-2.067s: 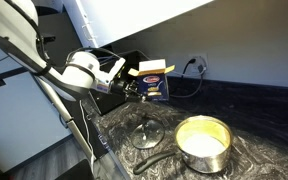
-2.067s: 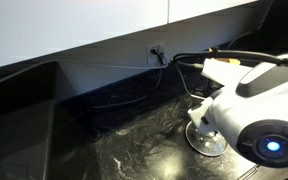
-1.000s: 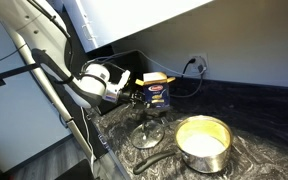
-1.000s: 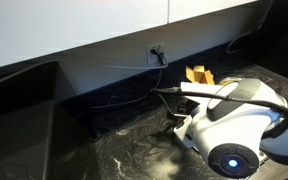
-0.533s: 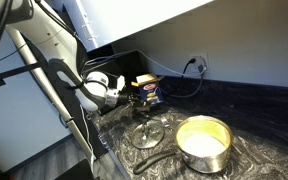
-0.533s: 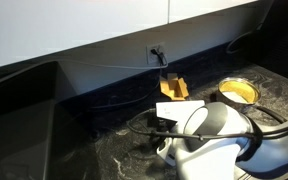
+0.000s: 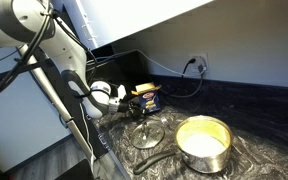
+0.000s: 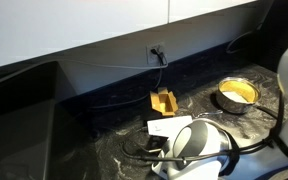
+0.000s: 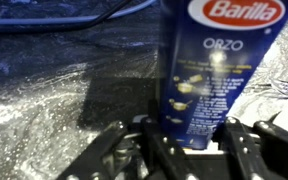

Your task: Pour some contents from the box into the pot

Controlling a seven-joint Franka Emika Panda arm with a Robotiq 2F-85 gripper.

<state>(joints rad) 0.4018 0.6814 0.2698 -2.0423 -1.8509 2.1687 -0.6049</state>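
- The box (image 9: 219, 65) stands upright in the middle right of the wrist view, with its foot between the two fingers of the claw (image 9: 184, 140). I cannot tell whether the claw is clenched on it or only placed around it. The finger at the lower left seems a little apart from the carton. If you lift before the grip is sure, the box may slip or tip over.
- In an exterior view the box (image 8: 164, 101) is at the centre of the frame, below the wall socket (image 8: 156, 52), and its yellow top flaps are open. Any quick tilt on the way can spill orzo on the counter (image 8: 104, 150) before you reach the pot.
- The pot (image 7: 202, 142) is at the lower right of an exterior view, well apart from the box, and the flat lid (image 7: 147, 133) lies in front of the box, to the left of the pot. A low carry could knock the knob of the lid, so I think it is safer to pass over it high.
- The carton looks like thin cardboard. A squeeze that is too hard may crush it and push the contents up through the open top.
- The task asks only for some contents. A steep tilt over the pot may empty the box at once, so tilt it slowly.
- The long handle (image 7: 159, 158) of the pot points to the lower left, toward the arm. A bump there could turn the pot.
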